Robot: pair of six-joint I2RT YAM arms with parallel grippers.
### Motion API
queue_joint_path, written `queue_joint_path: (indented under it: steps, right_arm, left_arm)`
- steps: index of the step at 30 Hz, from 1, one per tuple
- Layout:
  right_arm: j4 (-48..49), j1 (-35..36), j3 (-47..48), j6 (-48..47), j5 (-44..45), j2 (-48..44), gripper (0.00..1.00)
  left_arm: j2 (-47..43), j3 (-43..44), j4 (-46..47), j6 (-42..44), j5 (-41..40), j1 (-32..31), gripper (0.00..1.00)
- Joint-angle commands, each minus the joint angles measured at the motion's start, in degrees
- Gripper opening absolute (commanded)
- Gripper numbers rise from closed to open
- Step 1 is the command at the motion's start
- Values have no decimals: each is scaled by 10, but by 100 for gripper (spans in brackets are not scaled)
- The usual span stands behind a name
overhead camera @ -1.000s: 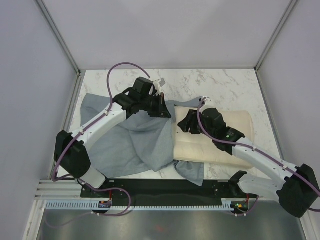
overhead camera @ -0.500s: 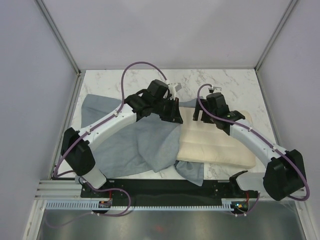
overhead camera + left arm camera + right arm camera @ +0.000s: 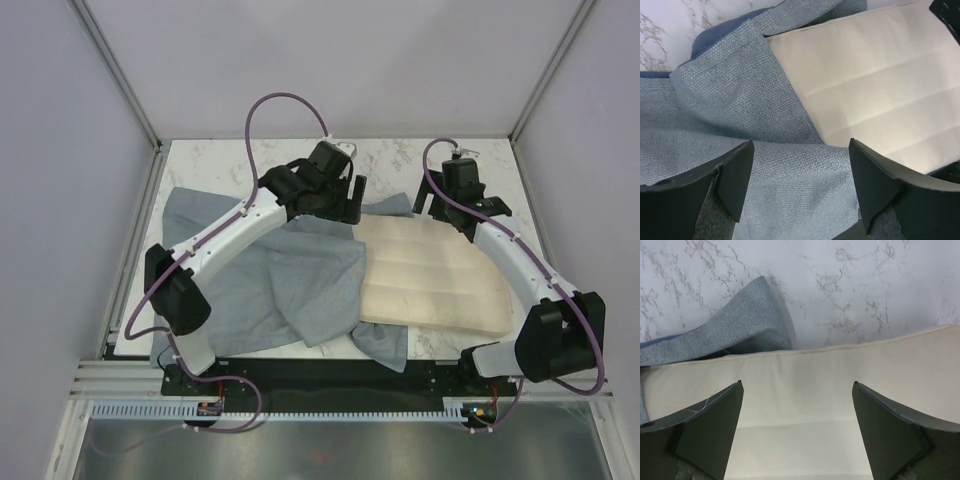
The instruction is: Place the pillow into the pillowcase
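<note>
1. Pillow [image 3: 435, 280] is lying flat on the right half of the table [image 3: 250, 165]. It is mostly bare, with only its left end sitting at the case [image 3: 290, 285].
2. The case is lying in folds to the left, its pale inner side facing up.
3. The left gripper [image 3: 800, 185] is hovering with jaws spread over the case hem, where the cloth is overlapping the pillow's left edge. It is holding nothing.
4. The right gripper [image 3: 800, 435] is hanging spread above the pillow's far long edge, likewise empty.
5. Both appear to be lining up a fresh hold. The left one should be pinching only the top layer of the hem, so that the mouth is lifting open rather than closing.
6. The pillow's right end is lying near the table's right edge, leaving little room behind it. Open marble is showing along the far side.
7. Drawing the case rightward over the pillow is looking easier than sliding the pillow left into the bunched cloth.
</note>
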Motion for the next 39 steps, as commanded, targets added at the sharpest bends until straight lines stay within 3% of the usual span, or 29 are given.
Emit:
queue_joint_path:
  steps: [1, 7, 11, 14, 20, 24, 27, 28, 29, 30, 31, 32, 39]
  right_arm:
    - [-26, -4, 46, -20, 24, 34, 98]
    - [-22, -64, 17, 2, 43, 33, 98]
    - [-22, -120, -24, 53, 74, -7, 98]
    - [-19, -169, -42, 82, 80, -30, 98]
    - [-62, -188, -2, 128, 55, 47, 98]
    - [-122, -188, 35, 158, 107, 113, 98]
    - [-135, -188, 30, 174, 122, 136, 98]
    - [-122, -188, 23, 176, 115, 137, 94]
    - [-106, -188, 3, 172, 104, 129, 80]
    - [-70, -188, -8, 161, 68, 123, 50]
    - [-57, -188, -20, 159, 56, 116, 39]
    - [-48, -188, -31, 151, 38, 104, 0]
    - [19, -152, -52, 98, -77, -19, 0]
  left_arm:
    - [59, 87, -51, 40, -69, 1, 85]
    - [193, 230, -118, 59, -71, 1, 87]
    - [226, 231, -128, 56, -107, 5, 86]
    - [236, 211, -127, 46, -119, 14, 79]
    - [244, 194, -124, 51, -111, 43, 54]
    - [251, 200, -118, 62, -104, 50, 20]
    - [254, 201, -109, 67, -90, 49, 7]
    - [253, 203, -106, 68, -86, 49, 4]
    - [253, 205, -102, 70, -79, 49, 2]
    - [252, 206, -96, 75, -75, 49, 2]
    - [251, 209, -94, 77, -73, 49, 2]
    - [250, 211, -93, 81, -69, 49, 2]
    - [223, 225, -74, 109, -75, 49, 2]
